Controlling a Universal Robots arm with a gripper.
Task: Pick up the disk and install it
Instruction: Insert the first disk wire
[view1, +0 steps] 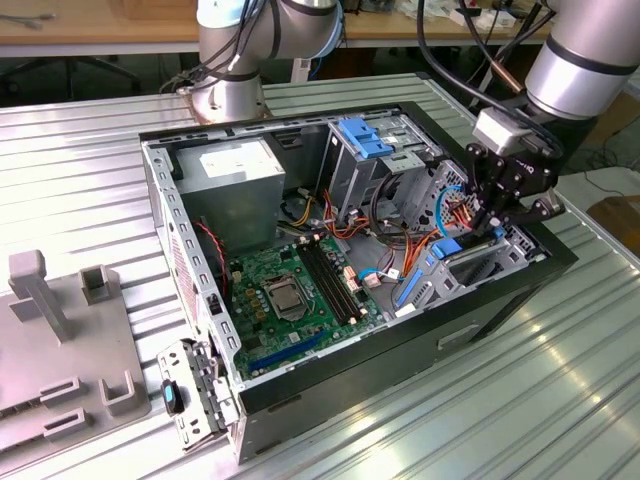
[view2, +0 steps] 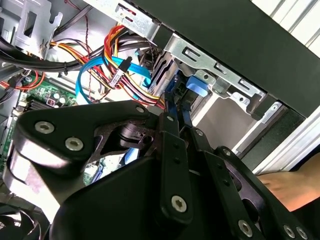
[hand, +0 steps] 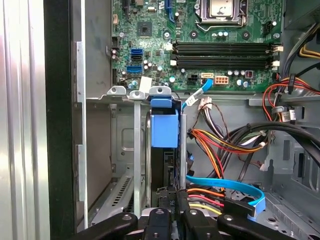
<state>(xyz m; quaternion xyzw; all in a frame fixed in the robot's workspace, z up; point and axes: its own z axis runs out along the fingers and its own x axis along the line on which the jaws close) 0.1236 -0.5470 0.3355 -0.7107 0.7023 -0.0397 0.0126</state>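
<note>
1. Place looked like a robotics lab / test bench, not a home or office.
2. Work surface was a ribbed aluminium table (view1: 90, 150), w/ a robot arm base (view1: 232, 92) bolted onto it at the far side.
3. An open desktop PC case (view1: 480, 310) lay on its side on the table, side panel off, motherboard (view1: 290, 290) and wiring exposed.
4. Grey plastic fixture (view1: 60, 340) w/ upright posts sat on the table at the exterior view's left, like a custom jig.
5. Wooden benches (view1: 100, 30) behind, cluttered w/ cables and small gear.
</note>
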